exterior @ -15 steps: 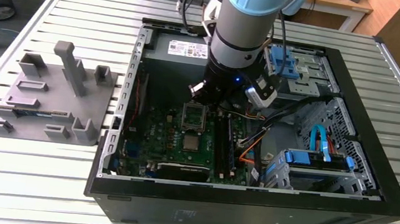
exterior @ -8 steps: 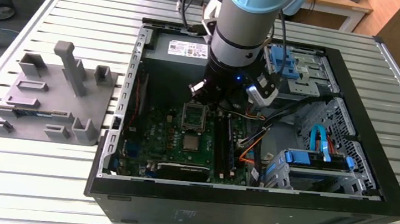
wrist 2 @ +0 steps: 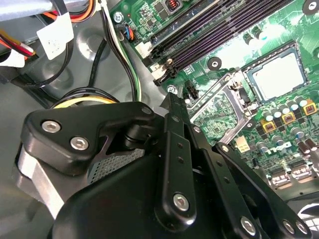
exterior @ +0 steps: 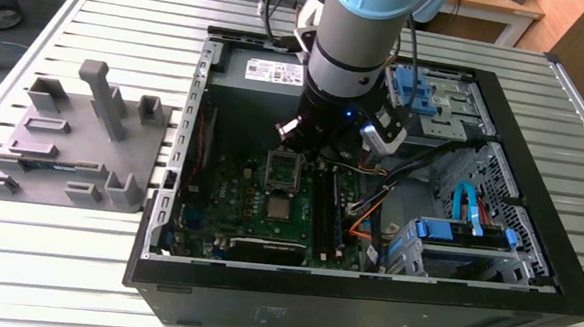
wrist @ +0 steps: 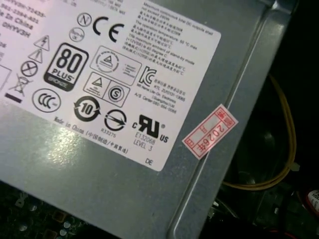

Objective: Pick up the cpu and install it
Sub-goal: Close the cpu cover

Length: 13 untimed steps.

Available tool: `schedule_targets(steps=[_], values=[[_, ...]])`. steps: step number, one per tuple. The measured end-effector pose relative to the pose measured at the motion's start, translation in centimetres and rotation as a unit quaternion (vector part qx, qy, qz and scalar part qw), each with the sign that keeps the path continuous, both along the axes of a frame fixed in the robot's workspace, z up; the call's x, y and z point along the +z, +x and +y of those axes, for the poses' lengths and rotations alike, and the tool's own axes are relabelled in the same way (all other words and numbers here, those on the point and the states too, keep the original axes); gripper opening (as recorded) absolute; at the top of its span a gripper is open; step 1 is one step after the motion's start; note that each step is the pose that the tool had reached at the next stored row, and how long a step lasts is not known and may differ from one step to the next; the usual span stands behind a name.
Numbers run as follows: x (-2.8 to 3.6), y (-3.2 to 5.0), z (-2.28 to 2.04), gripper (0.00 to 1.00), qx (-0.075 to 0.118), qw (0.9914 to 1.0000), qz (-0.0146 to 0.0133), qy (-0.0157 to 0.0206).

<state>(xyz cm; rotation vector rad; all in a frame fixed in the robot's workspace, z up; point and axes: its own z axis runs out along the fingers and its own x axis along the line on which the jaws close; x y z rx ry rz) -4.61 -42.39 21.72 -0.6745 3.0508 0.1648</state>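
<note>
Your pincer (wrist 2: 172, 99) hangs clenched and empty inside the open computer case (exterior: 363, 311), with walls and cables close around it. The cpu (exterior: 280, 208) lies in its motherboard socket, with the metal frame (exterior: 284, 167) open just beside it.

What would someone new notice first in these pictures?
The light-blue robot arm reaches down into the open black computer case at the middle of the slatted table. On the green motherboard inside, the shiny silver cpu lies in its socket beside the hollow socket frame. A grey fixture plate sits at the exterior view's left.
</note>
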Motion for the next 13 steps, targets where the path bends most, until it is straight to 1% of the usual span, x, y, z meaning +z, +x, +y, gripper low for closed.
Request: schedule_targets(steps=[2,5,9,13], values=[[0.0,0.0,-0.01,0.11,0.01,0.99995,0.0,0.0],[0.0,0.0,-0.01,0.11,0.027,0.99963,0.0,0.0],[0.01,0.0,-0.01,0.11,0.032,0.99949,-0.0001,0.0001],[0.25,0.0,-0.02,0.11,0.039,0.99923,0.0,0.0]])
